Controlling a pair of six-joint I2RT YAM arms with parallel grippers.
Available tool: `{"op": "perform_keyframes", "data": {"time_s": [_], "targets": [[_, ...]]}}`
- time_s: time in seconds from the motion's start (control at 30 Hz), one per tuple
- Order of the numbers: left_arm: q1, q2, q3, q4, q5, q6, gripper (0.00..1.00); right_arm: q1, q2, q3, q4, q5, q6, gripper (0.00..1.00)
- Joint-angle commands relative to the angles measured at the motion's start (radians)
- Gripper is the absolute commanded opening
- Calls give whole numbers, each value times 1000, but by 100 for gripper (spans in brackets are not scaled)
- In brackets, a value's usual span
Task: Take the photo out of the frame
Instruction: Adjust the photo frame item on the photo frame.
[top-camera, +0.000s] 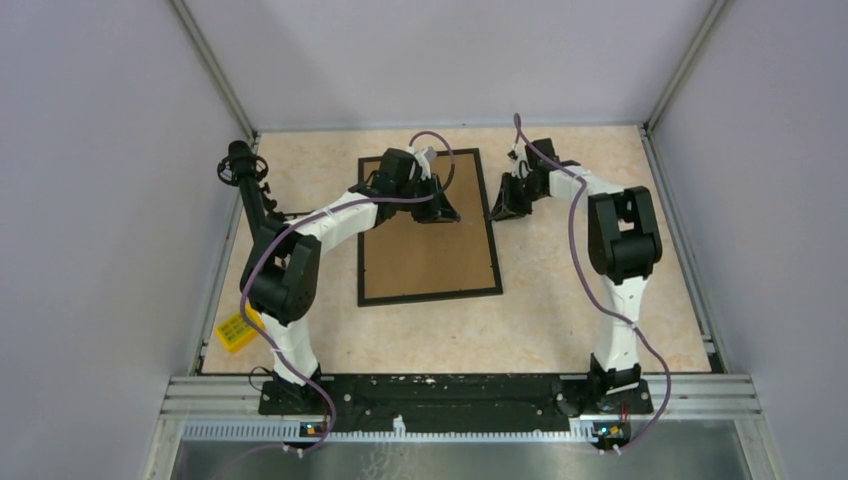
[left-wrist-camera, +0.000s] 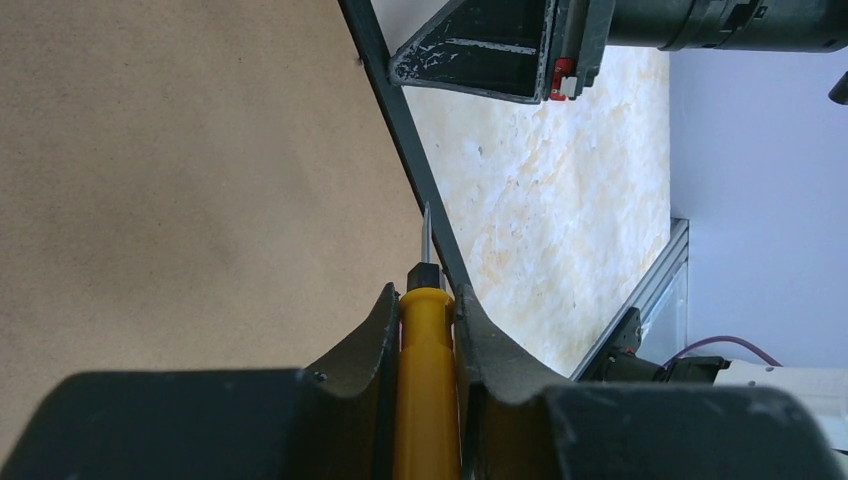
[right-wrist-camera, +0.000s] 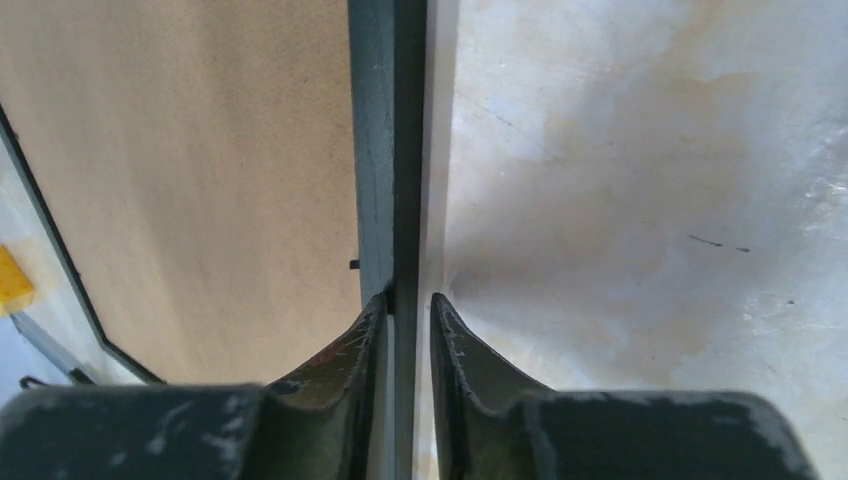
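Spotting a small yellow object (top-camera: 235, 332) sitting at the left edge of the counter (top-camera: 560, 310). Finding the frame (top-camera: 430, 250) lying flat mid-counter, plain brown fibreboard back facing up, thin black border running all round. Pinching a yellow-handled screwdriver (left-wrist-camera: 427, 380) in the left claw (left-wrist-camera: 428, 295), visible only in the left wrist view, blade tip hovering near the seam between board and right border. Straddling that right border with the right claw (right-wrist-camera: 410, 300), fingers nearly together; failing to tell whether actually squeezing. Getting only both arms hunched over the frame's far half from the top view.
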Motion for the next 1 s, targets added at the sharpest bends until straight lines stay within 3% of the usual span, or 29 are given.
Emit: {"op": "perform_keyframes", "data": {"time_s": [0.0, 0.17, 0.67, 0.8, 0.97], "targets": [[5, 6, -1, 53, 22, -11, 0, 25, -29, -47, -52, 141, -82, 30], [4, 9, -3, 57, 25, -15, 0, 86, -41, 33, -78, 234, -108, 39], [5, 0, -5, 62, 28, -13, 0, 159, 109, 212, -180, 406, -101, 35], [6, 3, -4, 61, 31, -15, 0, 161, 135, 222, -198, 419, -95, 26], [6, -2, -4, 54, 25, -9, 0, 156, 147, 212, -229, 434, -94, 7]]}}
